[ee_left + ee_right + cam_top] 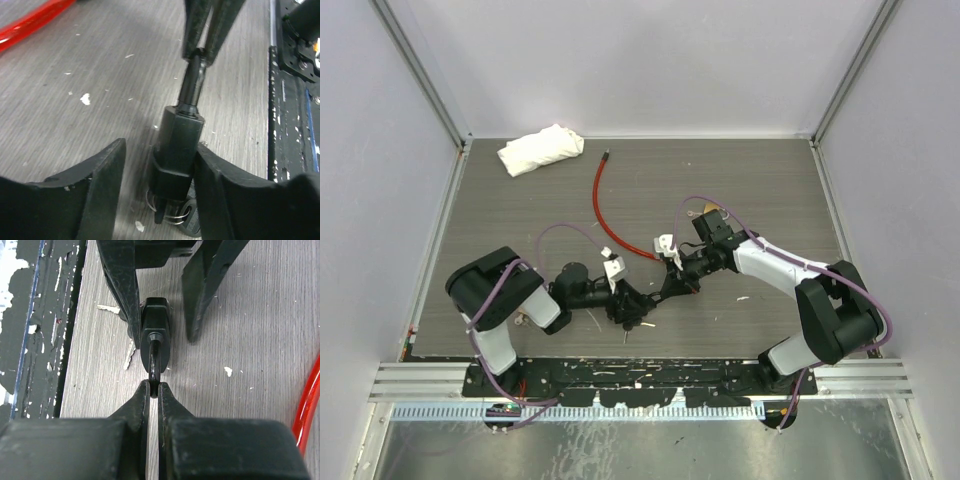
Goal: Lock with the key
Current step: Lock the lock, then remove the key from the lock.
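Though lock (pixel 176 145) shows, key (pixel 190 228) mostly cut off

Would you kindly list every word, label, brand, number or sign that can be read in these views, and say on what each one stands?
None can be read.
The black lock shows no marking in either wrist view.
The red cable and the white cloth are plain.
The white tags on the arms are too small to tell whether they bear any print.
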You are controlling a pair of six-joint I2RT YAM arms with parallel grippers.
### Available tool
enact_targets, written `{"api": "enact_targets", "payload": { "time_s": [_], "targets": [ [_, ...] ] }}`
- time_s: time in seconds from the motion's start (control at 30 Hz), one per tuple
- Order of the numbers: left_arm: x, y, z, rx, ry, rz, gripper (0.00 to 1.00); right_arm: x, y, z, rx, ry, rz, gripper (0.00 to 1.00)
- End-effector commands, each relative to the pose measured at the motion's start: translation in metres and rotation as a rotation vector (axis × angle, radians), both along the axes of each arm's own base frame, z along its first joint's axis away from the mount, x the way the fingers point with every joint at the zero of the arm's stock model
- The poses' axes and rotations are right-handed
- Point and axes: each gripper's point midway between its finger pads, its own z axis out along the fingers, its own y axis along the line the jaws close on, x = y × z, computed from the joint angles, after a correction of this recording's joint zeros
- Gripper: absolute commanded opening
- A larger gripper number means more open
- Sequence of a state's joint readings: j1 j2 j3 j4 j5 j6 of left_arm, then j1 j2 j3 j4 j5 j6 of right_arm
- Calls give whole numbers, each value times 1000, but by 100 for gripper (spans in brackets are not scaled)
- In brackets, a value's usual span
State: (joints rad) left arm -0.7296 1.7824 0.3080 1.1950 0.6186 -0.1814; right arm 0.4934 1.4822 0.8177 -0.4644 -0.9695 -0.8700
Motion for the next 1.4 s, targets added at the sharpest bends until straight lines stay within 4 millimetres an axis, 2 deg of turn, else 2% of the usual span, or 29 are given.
{"api": "enact_targets", "payload": {
  "time_s": [0.0, 0.07, 0.13, 0.17, 0.2, 0.27, 0.3, 0.43, 0.57, 0.8, 0.93, 1.1, 1.23, 1.37],
  "targets": [
    [6, -16, 16, -67, -42, -27, 48, -3, 5, 14, 63, -48, 39, 4],
    [5, -18, 17, -73, -38, -36, 38, -4, 4, 13, 65, -54, 44, 5],
    [6, -20, 18, -79, -44, -38, 19, -5, 4, 13, 69, -62, 51, 9],
    [6, -20, 20, -83, -53, -39, 6, -5, 3, 12, 70, -69, 54, 14],
    [6, -18, 20, -82, -66, -32, 1, -6, 3, 12, 71, -76, 60, 22],
    [8, -16, 21, -74, -102, -13, 0, -6, 0, 10, 78, -87, 70, 46],
    [7, -14, 21, -67, -124, -6, 0, -6, -2, 11, 87, -96, 81, 51],
    [3, -11, 20, -31, -181, -2, 0, 1, -9, 16, 117, -118, 57, 58],
    [0, -8, 21, -2, -217, -3, 0, -2, -15, 24, 177, -152, 84, 64],
    [-5, -14, 28, -9, -240, -30, 0, -7, -18, 25, 202, -121, 92, 68],
    [-6, -24, 32, -15, -250, -45, 0, -14, -11, 26, 201, -78, 121, 69],
    [-1, -30, 40, -30, -264, -37, 0, -18, 1, 16, 131, -49, 129, 67],
    [0, -31, 45, -37, -269, -30, 0, -15, 9, 9, 80, -51, 101, 61],
    [-1, -32, 47, -40, -256, -24, 0, -10, 13, 6, 60, -56, 79, 44]
  ]
}}
